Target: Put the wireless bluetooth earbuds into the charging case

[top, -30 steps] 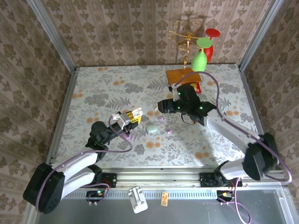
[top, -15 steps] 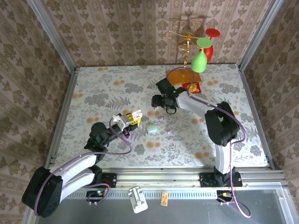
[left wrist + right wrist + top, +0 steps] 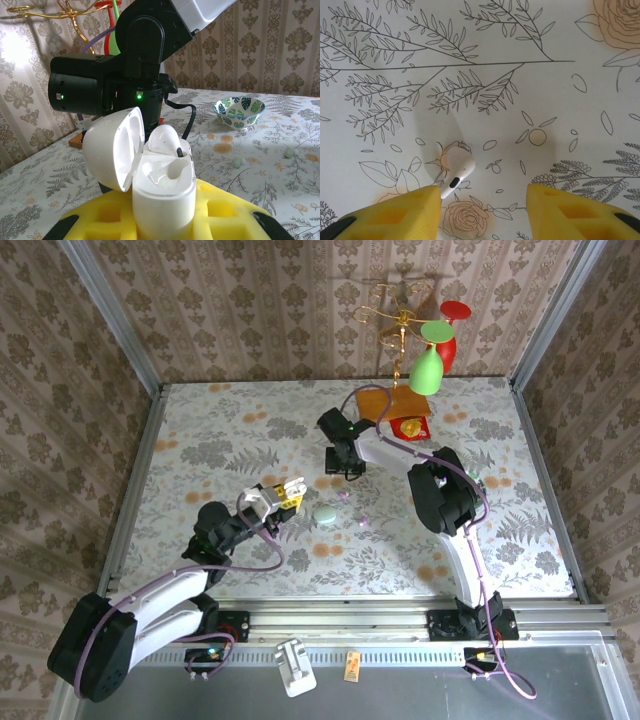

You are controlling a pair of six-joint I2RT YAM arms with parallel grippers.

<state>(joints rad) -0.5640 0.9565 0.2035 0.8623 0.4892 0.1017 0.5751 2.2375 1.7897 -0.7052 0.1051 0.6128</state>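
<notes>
item: left gripper (image 3: 281, 492), near-left of the table, clamped on the white charging case (image 3: 162, 185); the case stands upright between its yellow pads, lid (image 3: 114, 149) swung open to one side. item: one white earbud (image 3: 166, 140) already sitting in a case socket, and the socket beside it looks vacant to us. item: right gripper (image 3: 484, 194), far of centre, pointing down at the floral tablecloth (image 3: 535, 60) with its jaws apart and nothing held. item: loose white earbud (image 3: 458, 172), lying flat on the cloth between those jaws but off toward the left finger (image 3: 395, 212) in the wrist view; its stem end is at that fingertip, and we cannot tell whether it touches. the other finger (image 3: 575, 212) stands well apart from it. item: mint oval case (image 3: 325, 512) on the cloth just right of the held case, with a tiny lilac piece (image 3: 365, 521) near it. item: leaf-patterned bowl (image 3: 239, 112), further right, not involved. step in hand, as we judge it: picking up the second earbud. the next move calls for centring the jaws on the small body, pinching gently so that it does not skitter away, then carrying it to the open case and lowering it stem first into the free socket.
</notes>
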